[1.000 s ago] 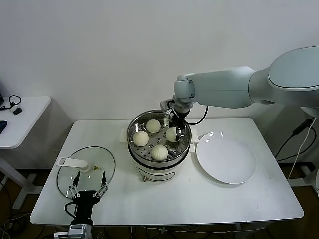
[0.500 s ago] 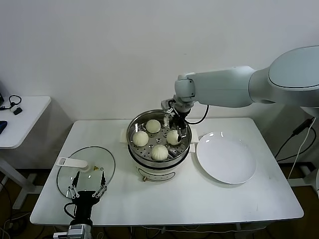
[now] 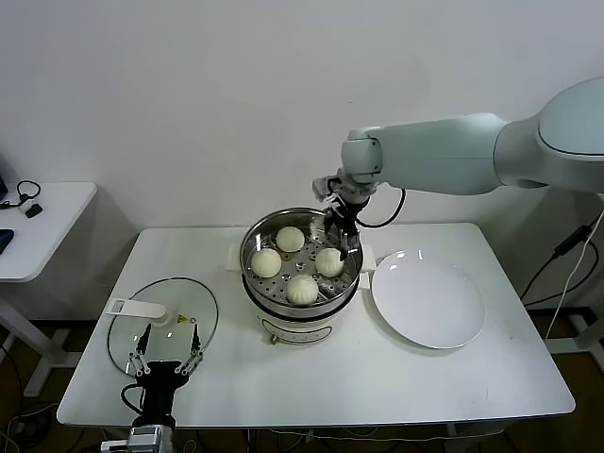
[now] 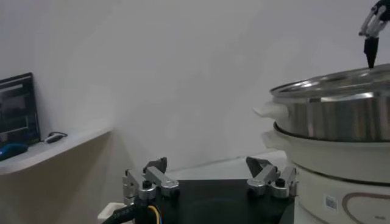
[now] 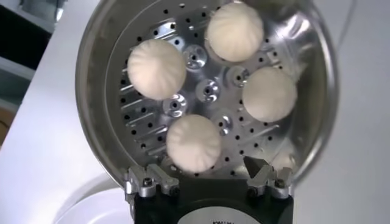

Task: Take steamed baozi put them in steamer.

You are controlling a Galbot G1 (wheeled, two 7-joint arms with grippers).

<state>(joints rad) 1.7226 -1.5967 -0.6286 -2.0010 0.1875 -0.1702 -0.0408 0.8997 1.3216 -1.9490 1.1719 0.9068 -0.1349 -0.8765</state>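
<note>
The steamer [image 3: 300, 307] stands mid-table, a shiny steel pot on a white base. Several cream-white pleated baozi lie on its perforated tray [image 5: 207, 91]: one at the back [image 3: 290, 239], one at the left [image 3: 266, 262], one at the front [image 3: 302, 289], one at the right [image 3: 328, 261]. My right gripper [image 3: 342, 230] hangs open and empty above the pot's right rim, just over the right baozi [image 5: 194, 143]. My left gripper [image 3: 167, 346] is open and empty, parked low at the table's front left; in its wrist view [image 4: 207, 175] the steamer [image 4: 335, 122] shows to one side.
A flat glass lid with a white handle [image 3: 160, 321] lies on the table left of the steamer, under my left gripper. A round white plate [image 3: 427, 303] lies right of the steamer. A small white side table [image 3: 38, 226] stands far left.
My right gripper has let go of the right baozi, which now rests on the tray, and has risen and drawn back toward the pot's right rim. The left arm has not moved.
</note>
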